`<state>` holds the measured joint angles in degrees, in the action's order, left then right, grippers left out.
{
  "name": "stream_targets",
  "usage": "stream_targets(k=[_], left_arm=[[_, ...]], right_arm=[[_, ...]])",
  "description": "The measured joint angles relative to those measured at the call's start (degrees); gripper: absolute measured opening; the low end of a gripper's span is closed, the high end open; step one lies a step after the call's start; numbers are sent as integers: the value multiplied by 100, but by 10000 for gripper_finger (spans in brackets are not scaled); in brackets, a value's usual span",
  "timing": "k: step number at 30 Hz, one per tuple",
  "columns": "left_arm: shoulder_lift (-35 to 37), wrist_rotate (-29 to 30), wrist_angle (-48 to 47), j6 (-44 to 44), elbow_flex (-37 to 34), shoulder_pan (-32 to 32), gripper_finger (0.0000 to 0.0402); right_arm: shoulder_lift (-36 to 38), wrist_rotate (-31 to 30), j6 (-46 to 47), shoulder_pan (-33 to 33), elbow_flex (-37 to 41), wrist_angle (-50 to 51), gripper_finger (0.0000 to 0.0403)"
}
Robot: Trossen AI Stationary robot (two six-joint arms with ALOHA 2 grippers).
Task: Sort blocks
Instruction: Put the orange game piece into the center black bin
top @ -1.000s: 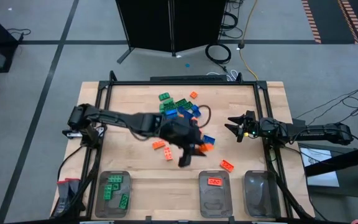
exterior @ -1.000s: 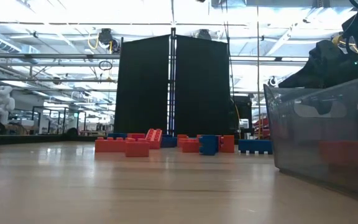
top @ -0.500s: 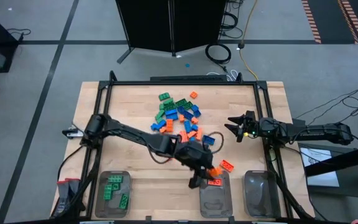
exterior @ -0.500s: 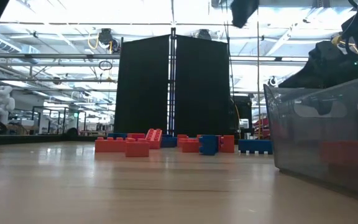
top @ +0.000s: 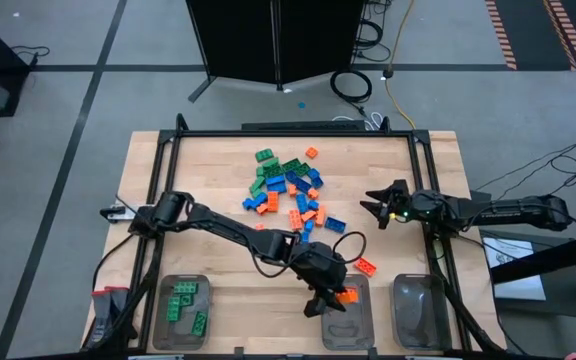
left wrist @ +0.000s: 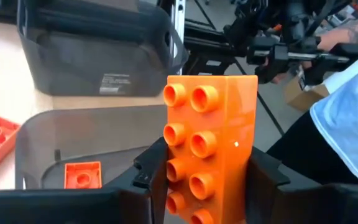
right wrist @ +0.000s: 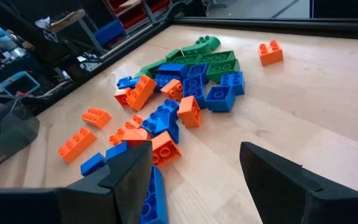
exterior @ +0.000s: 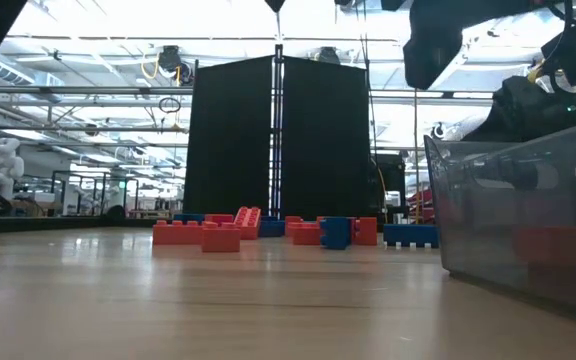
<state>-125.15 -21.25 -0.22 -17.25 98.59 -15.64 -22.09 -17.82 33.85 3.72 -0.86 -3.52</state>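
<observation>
1. The left gripper (top: 330,300) hangs over the middle tray (top: 346,325), its fingers (left wrist: 151,168) clamped on an orange block (left wrist: 207,146) that stands upright between them.
2. Three clear trays sit in a row along the table's (top: 208,160) near edge: the left tray (top: 181,310), the middle tray, and the right tray (top: 420,310).
3. Inside the middle tray the left wrist view shows one orange brick (left wrist: 83,175) lying on the floor of it; the left tray holds about three green bricks (top: 181,302); nothing can be made out in the right tray.
4. One orange brick (top: 366,266) lies alone on the table just beside the middle tray's far edge.
5. The main pile of blocks (top: 290,190) lies well beyond the middle tray, toward the table's far edge: a mix of green, blue and orange, too tangled for an exact count.
6. The right gripper (top: 376,208) waits to the right of the pile, jaws spread wide with nothing between them.
</observation>
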Motion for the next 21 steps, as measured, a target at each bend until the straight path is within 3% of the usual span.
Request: stream_targets(k=[3,8,11,18,21], left_arm=[[-8,0,27,1,0,-15,143],[-4,36,25,4,0,-26,245],[-3,53,26,-3,0,-26,281],[126,150,-114,-178,139,18,292],[557,491,-1056,166,523,151,293]], right_arm=[[-24,14,1,1,0,0,238],[-41,24,78,0,0,-1,238],[-39,64,254,1,0,-1,238],[-39,767,110,0,-37,-227,238],[-37,764,-29,-1,-113,-216,238]])
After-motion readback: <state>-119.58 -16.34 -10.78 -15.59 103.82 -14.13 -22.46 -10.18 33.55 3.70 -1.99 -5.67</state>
